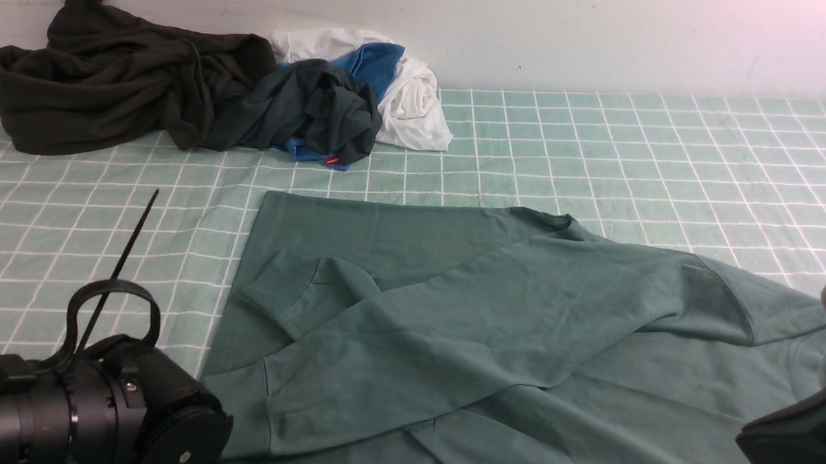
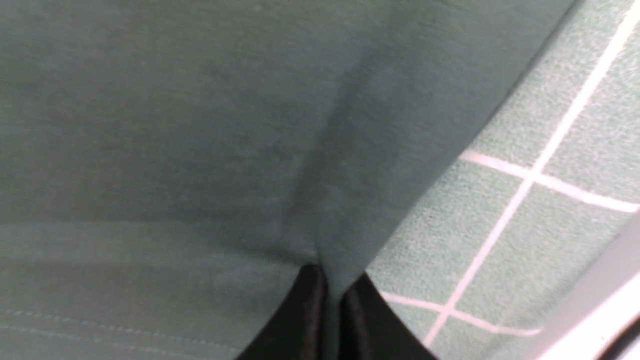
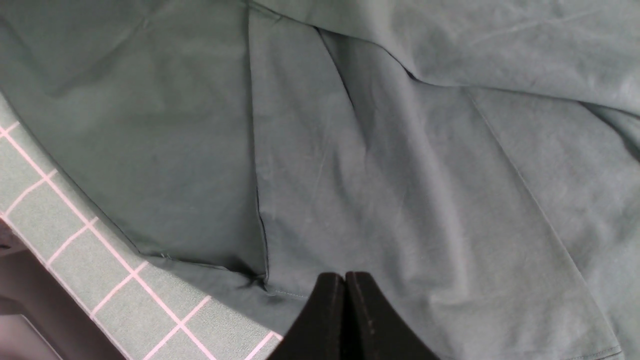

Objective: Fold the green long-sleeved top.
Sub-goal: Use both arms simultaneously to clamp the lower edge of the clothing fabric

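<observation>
One green long-sleeved top, axis apparently left-right | left end effector pinches it | right end effector closed

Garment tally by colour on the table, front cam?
sage-green top: 1
blackish-olive garment: 1
dark teal garment: 1
blue garment: 1
white garment: 1 (bunched, could be more)
Total: 5

Matt knit cloth top on a fuzzy tablecloth
</observation>
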`<state>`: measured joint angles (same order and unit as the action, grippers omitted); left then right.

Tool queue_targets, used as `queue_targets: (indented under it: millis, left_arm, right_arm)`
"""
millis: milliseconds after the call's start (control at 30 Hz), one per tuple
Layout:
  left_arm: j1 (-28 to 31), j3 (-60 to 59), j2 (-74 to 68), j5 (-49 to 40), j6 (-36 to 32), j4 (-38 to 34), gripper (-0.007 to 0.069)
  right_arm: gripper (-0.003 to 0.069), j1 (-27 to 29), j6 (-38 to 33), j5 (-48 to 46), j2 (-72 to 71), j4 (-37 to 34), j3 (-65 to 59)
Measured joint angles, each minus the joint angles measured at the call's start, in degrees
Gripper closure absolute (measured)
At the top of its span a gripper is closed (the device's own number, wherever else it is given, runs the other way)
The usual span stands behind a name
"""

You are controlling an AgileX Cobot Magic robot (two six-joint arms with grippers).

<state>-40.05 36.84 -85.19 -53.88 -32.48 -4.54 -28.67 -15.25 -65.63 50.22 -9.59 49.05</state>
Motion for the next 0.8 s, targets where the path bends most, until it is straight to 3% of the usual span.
queue_targets:
  millis: [233, 433, 533, 767, 800]
  left_arm:
    - [0.0, 7.2, 0.0, -7.8, 3.2, 2.2, 0.0625]
    - [0.0, 8.3, 1.4, -11.1, 6.9, 4.5, 0.0625]
    - [0.0, 7.1, 1.6, -11.5, 7.1, 4.5, 0.0625]
    - [0.0, 6.7, 1.6, -11.6, 7.1, 4.5, 0.0625]
    - [0.0, 6.7, 1.6, -11.6, 7.1, 4.5, 0.0625]
  right_arm:
    - [0.0673, 0.0, -0.9, -0.6, 0.0, 2.5, 0.0]
    - [0.0634, 0.0, -9.5, -4.8, 1.8, 4.4, -2.2]
    - [0.0549, 0.0, -11.6, -4.0, 4.8, 5.0, -6.5]
    - [0.0214, 0.0, -15.9, 9.1, 12.7, 10.3, -15.1]
    - [0.0207, 0.0, -15.9, 9.5, 12.7, 10.5, -15.1]
